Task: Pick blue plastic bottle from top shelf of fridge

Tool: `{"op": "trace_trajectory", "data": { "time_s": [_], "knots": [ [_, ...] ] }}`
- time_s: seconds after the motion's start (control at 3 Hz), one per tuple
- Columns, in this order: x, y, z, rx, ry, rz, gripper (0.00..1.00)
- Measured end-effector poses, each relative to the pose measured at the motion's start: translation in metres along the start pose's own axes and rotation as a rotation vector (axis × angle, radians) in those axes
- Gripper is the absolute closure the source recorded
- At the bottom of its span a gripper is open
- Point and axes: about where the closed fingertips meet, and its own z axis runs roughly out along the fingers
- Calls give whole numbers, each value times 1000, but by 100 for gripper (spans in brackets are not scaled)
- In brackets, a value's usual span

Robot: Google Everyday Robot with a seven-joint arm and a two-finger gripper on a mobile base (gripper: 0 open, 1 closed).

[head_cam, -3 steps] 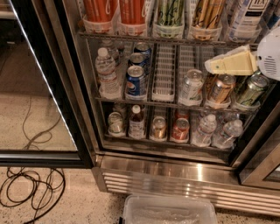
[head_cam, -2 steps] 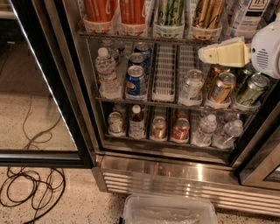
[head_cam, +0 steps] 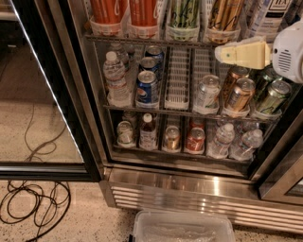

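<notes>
The fridge [head_cam: 189,189] stands open in the camera view. Its top shelf [head_cam: 151,39] runs along the upper edge and carries white lane trays with tall orange, green and gold cans. The blue plastic bottle [head_cam: 267,14] stands at the shelf's far right. Only its pale label with dark "TEA" print shows, and its cap is cut off by the frame. My gripper [head_cam: 221,54], cream-coloured on a white wrist, reaches in from the right. It points left, just below the top shelf's front edge and below-left of the bottle, not touching it.
The middle rack holds a water bottle [head_cam: 114,78], blue Pepsi cans [head_cam: 147,87] and gold and green cans under my gripper. The lower rack holds small cans and bottles. The black-framed glass door [head_cam: 57,94] is swung open at left. Cables [head_cam: 33,208] and a clear plastic bin [head_cam: 184,227] lie on the floor.
My gripper has risen and shifted a little to the left, from in front of the middle rack's cans up to just under the top shelf. Nothing else moved.
</notes>
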Motion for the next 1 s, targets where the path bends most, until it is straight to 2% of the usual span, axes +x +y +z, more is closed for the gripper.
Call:
{"op": "trace_trajectory", "data": {
  "time_s": [0.33,0.67,1.0],
  "knots": [
    [-9,-3,4,21,-55,86,0],
    [-20,-1,13,20,-104,157,0],
    [-23,-1,15,23,-114,155,0]
  ]
}}
